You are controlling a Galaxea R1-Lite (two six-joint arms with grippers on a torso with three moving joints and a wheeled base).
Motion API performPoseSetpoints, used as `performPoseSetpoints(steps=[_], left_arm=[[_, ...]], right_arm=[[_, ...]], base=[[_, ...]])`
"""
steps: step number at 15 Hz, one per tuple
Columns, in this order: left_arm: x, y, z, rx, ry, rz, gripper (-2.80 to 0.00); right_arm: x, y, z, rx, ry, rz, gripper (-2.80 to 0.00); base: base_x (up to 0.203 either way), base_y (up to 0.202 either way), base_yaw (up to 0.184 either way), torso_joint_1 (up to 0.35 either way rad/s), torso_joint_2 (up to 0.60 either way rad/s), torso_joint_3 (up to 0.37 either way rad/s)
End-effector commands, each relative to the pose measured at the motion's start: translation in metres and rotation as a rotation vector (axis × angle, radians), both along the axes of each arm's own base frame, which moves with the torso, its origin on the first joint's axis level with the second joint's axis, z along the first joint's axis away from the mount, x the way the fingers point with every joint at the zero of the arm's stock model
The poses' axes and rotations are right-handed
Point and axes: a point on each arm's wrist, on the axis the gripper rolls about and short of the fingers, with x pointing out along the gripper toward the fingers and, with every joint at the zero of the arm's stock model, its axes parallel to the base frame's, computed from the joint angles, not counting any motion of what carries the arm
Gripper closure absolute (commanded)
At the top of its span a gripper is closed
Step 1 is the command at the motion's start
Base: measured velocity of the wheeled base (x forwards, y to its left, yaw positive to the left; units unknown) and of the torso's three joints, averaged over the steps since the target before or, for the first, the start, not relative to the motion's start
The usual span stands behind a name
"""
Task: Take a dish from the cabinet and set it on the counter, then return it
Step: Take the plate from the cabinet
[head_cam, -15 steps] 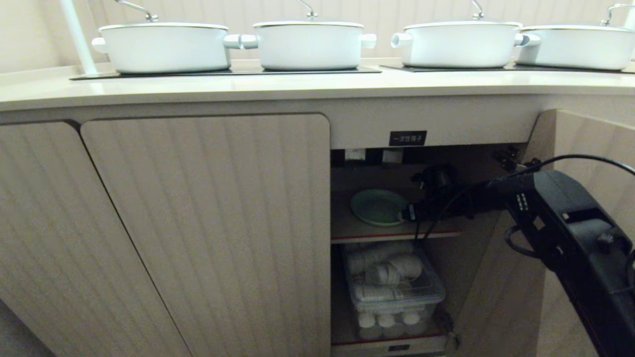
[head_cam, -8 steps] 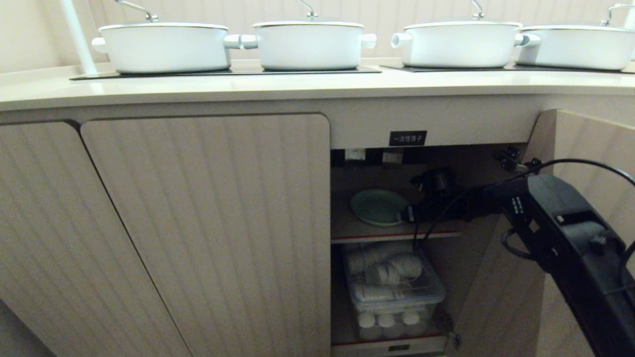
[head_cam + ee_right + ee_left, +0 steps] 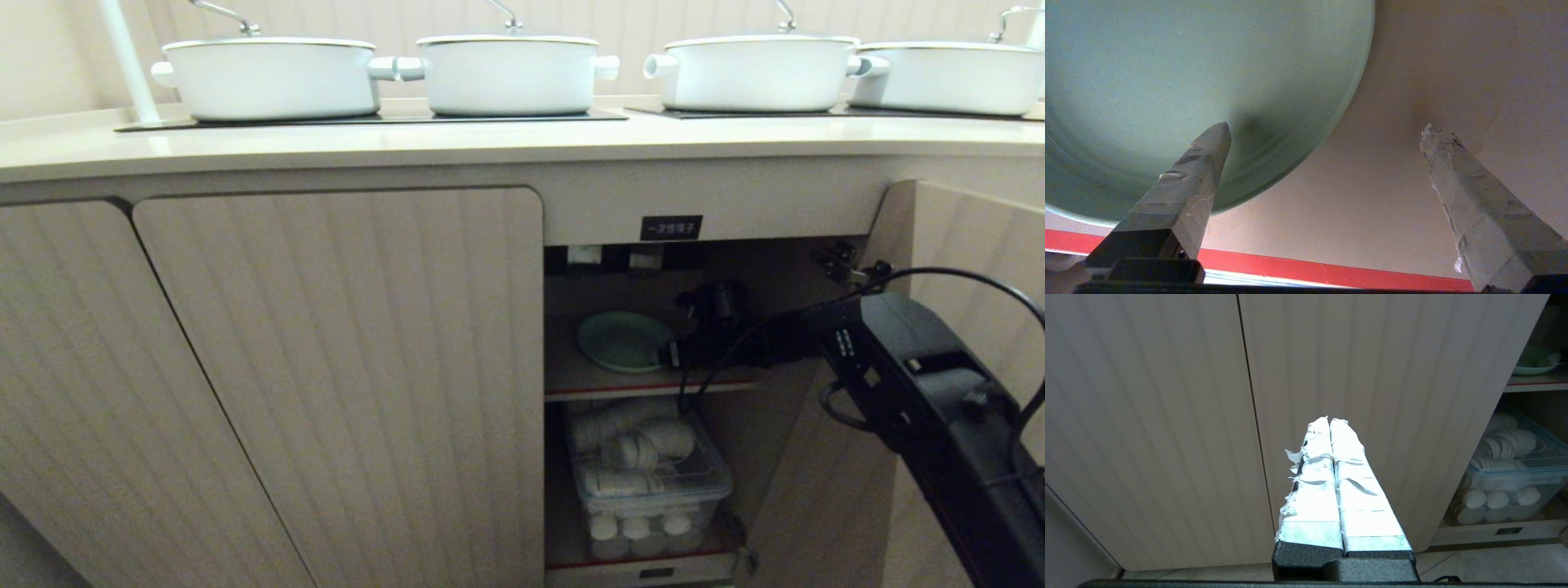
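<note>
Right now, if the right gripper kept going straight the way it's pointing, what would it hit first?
Most likely the dish. The right gripper is open just above the cabinet shelf, one finger over the dish's rim and the other beside it, above bare shelf. Depth is hard to judge here.

I'm looking at a kitchen: four white lidded pots (image 3: pixel 269 77) on black hob panels (image 3: pixel 367 119) set in a beige worktop (image 3: pixel 457 143), ribbed cupboard doors (image 3: pixel 343 359) below.
</note>
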Motion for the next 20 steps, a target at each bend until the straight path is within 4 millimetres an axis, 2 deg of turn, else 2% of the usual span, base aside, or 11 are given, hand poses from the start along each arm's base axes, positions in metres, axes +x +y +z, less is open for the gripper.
performPoseSetpoints(steps=[1,20], left_arm=[[0.0,0.0,0.0,0.0,-0.001,0.0,0.0],[0.0,0.0,0.0,0.0,-0.001,-0.001,0.0]], right_arm=[[0.0,0.0002,-0.0021,0.0,0.004,0.0,-2.8],[0.002,0.0033,-0.003,0.012,-0.022,0.019,-2.8]], base=[[0.0,0.0,0.0,0.0,0.0,0.0],[0.0,0.0,0.0,0.0,0.0,0.0]])
